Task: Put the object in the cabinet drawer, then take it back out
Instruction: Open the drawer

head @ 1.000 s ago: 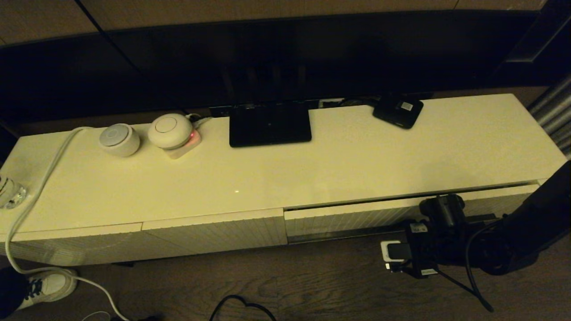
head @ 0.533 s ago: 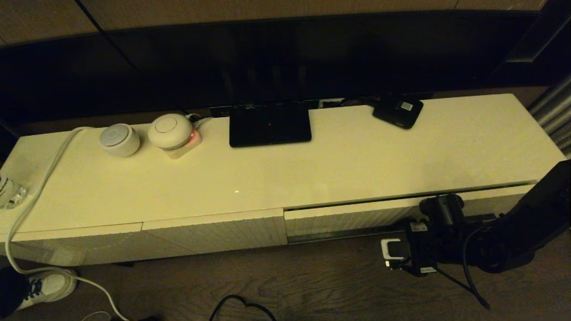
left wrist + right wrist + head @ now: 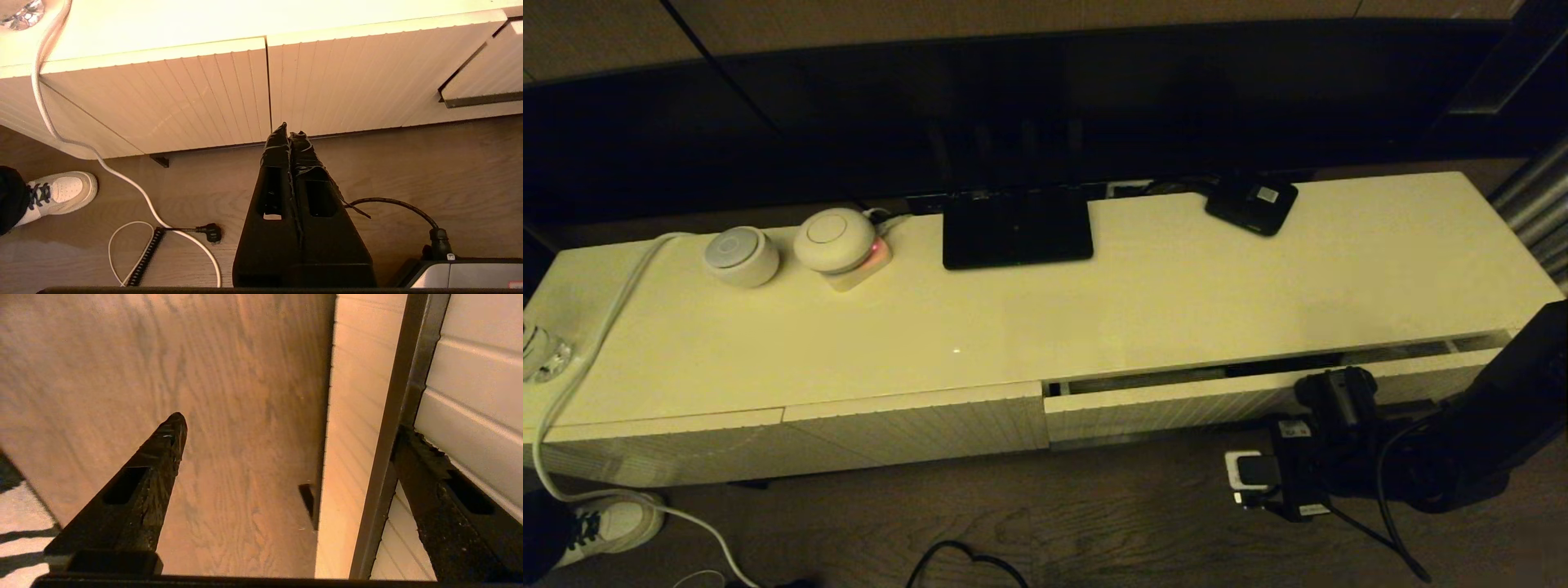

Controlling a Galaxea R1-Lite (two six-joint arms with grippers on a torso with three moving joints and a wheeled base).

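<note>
the cabinet drawer at the cabinet's right front stands slightly ajar. the right gripper, fingers spread wide, hooks one finger in its slot handle; that finger could slip out. the left gripper, pinched together and empty, hangs before two ribbed fronts. a black sliver of the umbrella shows in the drawer's gap.

The cabinet drawer is a wide, shallow, cream-white drawer with a ribbed front, on the right half of the low cabinet's near face. It stands slightly open, with a thin dark gap along its top edge. The umbrella is just partly visible, as a black patch in the gap.
</note>
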